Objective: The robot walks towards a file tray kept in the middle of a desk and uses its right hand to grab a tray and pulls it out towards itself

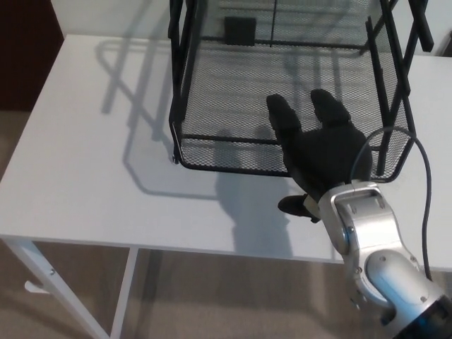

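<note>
Right hand is reaching in from lower right of frame, hooking over the front rim of the black mesh tray; two fingers are lying inside over the mesh, thumb sitting below the rim on the outside, so it looks to be gripping the front edge loosely; tray is sitting in upper centre on the white tabletop, inside its black frame; approach and grab seem done; pulling toward the robot is what's remaining; left hand isn't showing.
</note>
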